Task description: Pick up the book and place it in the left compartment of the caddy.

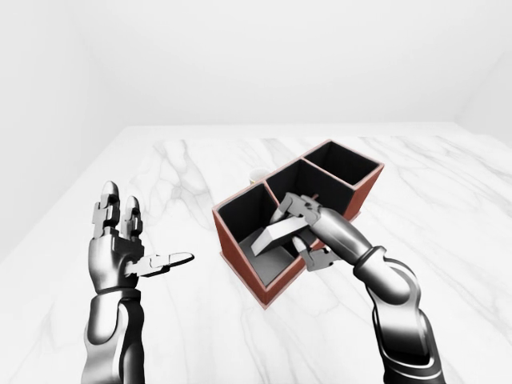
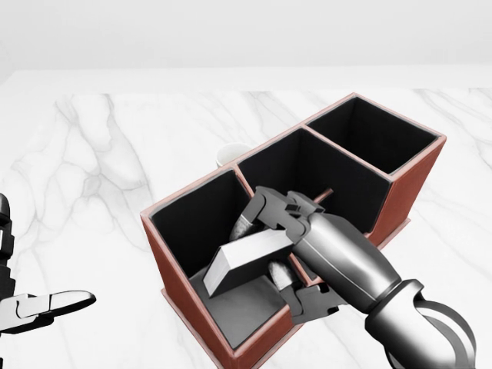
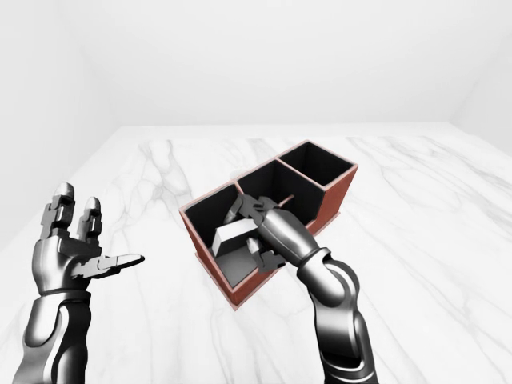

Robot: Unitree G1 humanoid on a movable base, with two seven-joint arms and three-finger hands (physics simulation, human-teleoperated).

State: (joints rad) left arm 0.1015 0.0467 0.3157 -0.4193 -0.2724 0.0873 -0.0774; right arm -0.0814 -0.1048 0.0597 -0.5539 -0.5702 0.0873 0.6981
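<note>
A red-brown caddy (image 2: 411, 181) with three black-lined compartments lies diagonally on the marble table. The grey book (image 2: 244, 260) is tilted inside its left compartment, its lower end close to the compartment floor. My right hand (image 2: 265, 244) reaches in over the divider, fingers closed round the book's upper end. My left hand (image 1: 132, 252) is raised far to the left of the caddy, fingers spread, holding nothing; in the head view only its thumb and part of its fingers show at the bottom left.
A small white round object (image 2: 228, 154) peeks out behind the caddy's far wall. The middle and right compartments hold nothing. The white marble tabletop (image 2: 100, 169) stretches all round the caddy.
</note>
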